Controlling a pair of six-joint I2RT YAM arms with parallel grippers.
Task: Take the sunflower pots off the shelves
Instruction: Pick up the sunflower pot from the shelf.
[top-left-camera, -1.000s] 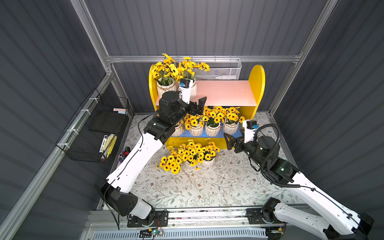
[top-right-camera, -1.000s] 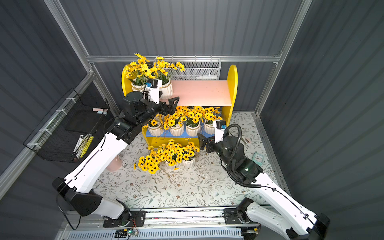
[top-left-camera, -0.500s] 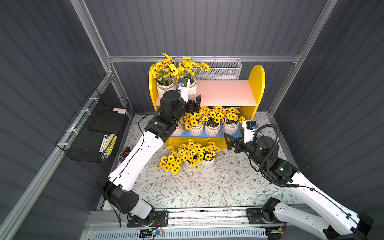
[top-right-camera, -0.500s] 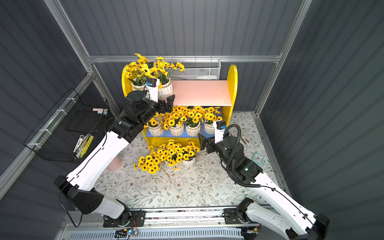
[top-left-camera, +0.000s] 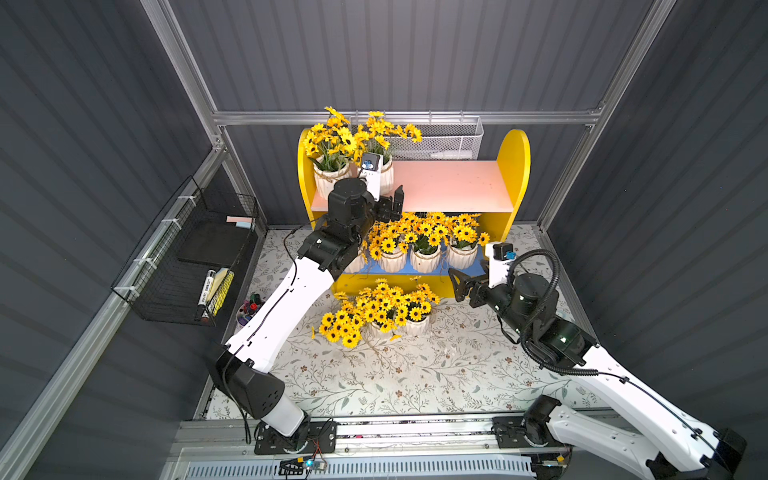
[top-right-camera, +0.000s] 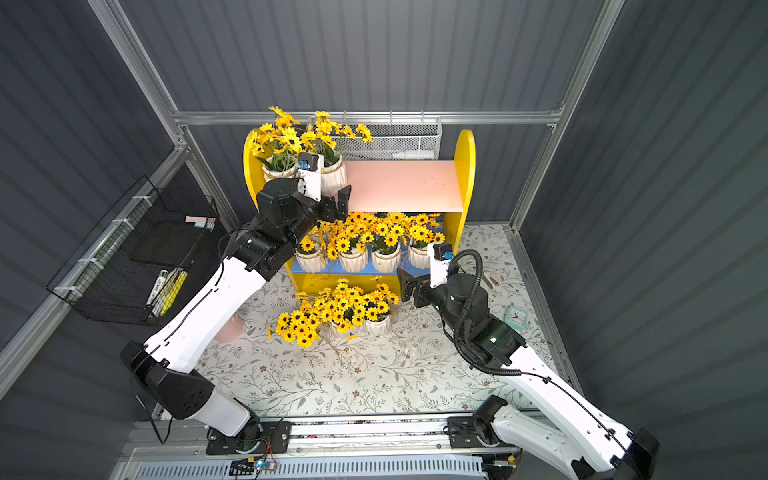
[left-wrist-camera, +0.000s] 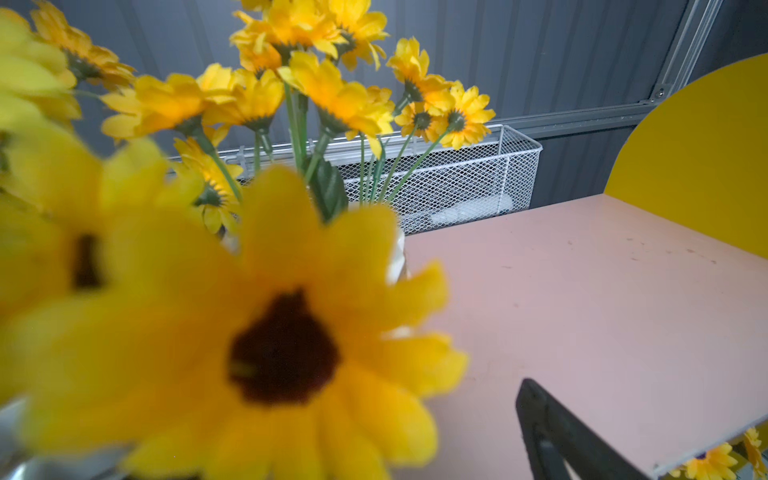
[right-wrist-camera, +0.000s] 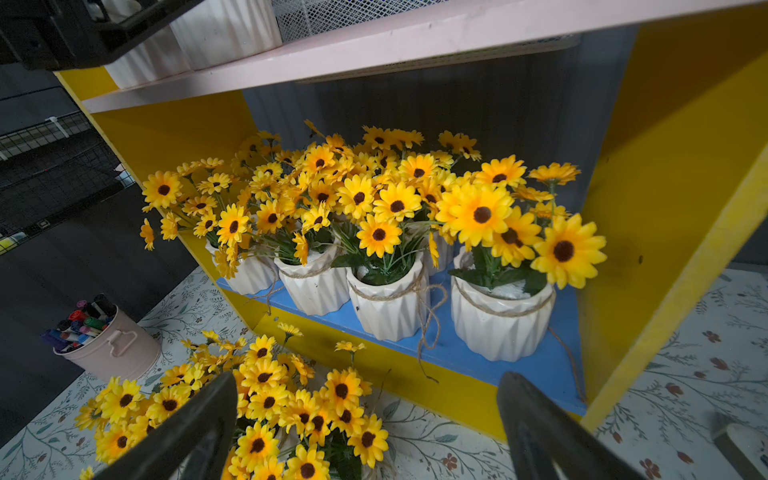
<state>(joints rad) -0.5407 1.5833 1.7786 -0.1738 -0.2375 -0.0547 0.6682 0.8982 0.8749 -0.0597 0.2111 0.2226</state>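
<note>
Left end effector (top-left-camera: 394, 203) is the only one that moves over the last second. It stays at about the same height in front of the lower flowers and edges in toward the front edge of the pink upper board (top-left-camera: 453, 187), jaws wide, nothing between them. Left wrist view has a blurred bloom right against the lens and only one dark finger (left-wrist-camera: 557, 436) far off to the side; the other finger is hidden. It now sits just beside the nearer of the two sunflower pots (top-left-camera: 386, 179) standing at the left arm's end of that board, not touching as far as a top view shows. Right end effector (top-left-camera: 458, 286) does not shift at all: it hovers wide and empty in front of the blue lower board (right-wrist-camera: 457, 353), facing the row of four pots (right-wrist-camera: 388, 309) there. Two more pots (top-left-camera: 410, 327) are already down on the counter (top-left-camera: 415, 374) in front of the shelves (top-left-camera: 515, 166), flowers sprawling; one may be leaning, can't tell. Reading: two off, six to go, and the left arm is lining up for an upper-board pot, grasp not yet made. Blooms crowd the approach, so the jaws likely need to close on the ribbed body, not on stems.
</note>
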